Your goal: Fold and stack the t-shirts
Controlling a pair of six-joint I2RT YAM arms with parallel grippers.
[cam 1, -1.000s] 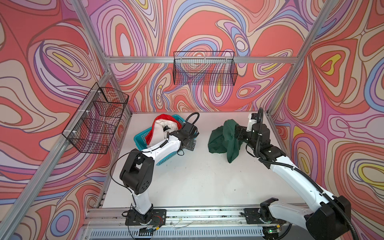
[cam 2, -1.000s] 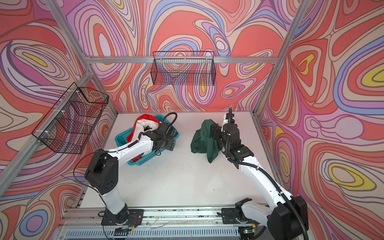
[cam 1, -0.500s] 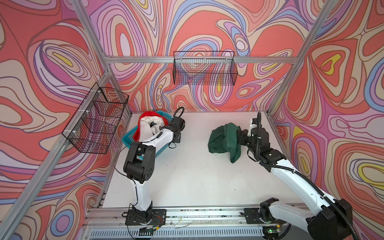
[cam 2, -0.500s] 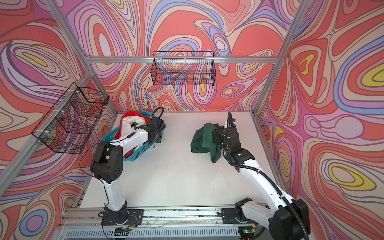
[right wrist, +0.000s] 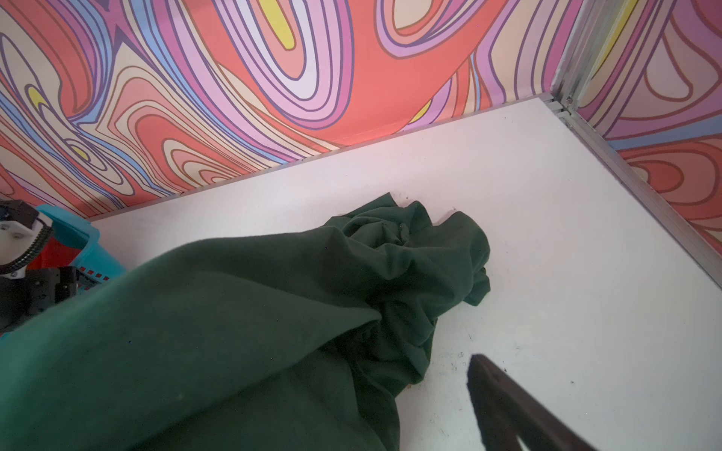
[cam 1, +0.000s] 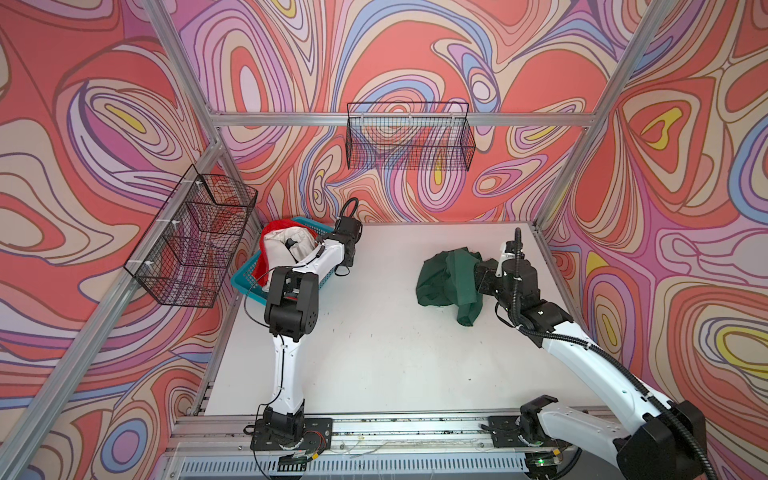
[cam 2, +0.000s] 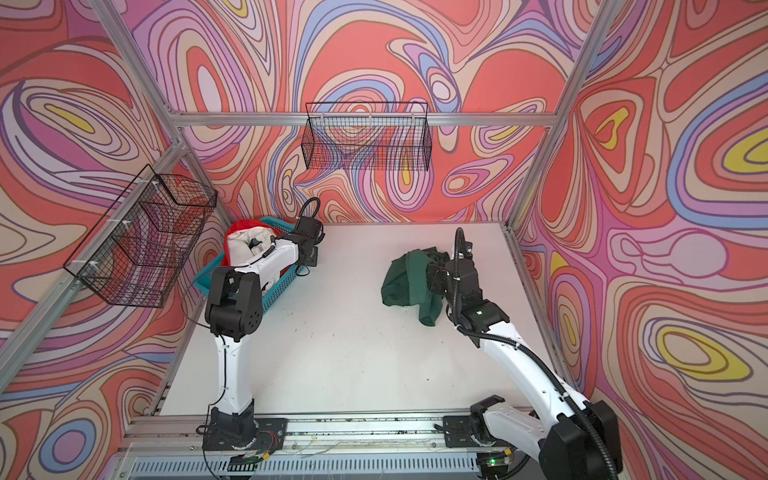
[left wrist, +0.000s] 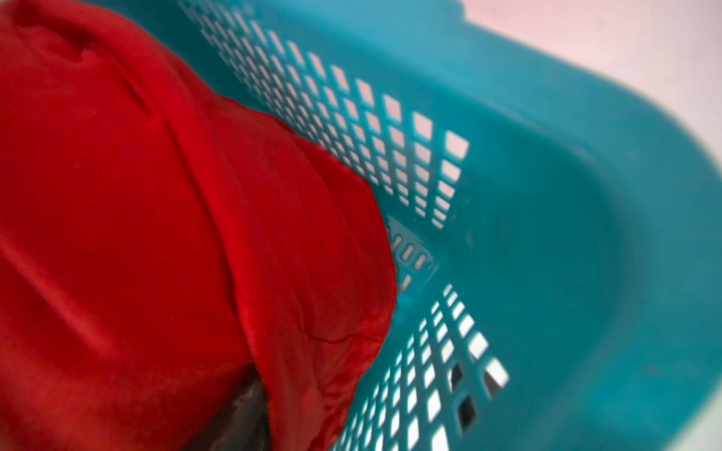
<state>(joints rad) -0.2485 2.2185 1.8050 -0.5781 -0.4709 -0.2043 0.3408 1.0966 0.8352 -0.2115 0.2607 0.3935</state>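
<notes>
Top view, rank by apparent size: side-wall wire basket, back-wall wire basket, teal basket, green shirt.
1. side-wall wire basket, though it sits nearer the camera, which inflates it
2. back-wall wire basket
3. teal basket, partly hidden by the left arm and the clothes in it
4. green shirt, crumpled

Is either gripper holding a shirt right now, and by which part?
Right gripper is open against the green shirt, clamping nothing. Left gripper, at the basket by the red shirt: not holding it; whether it is closing, cannot tell.
</notes>
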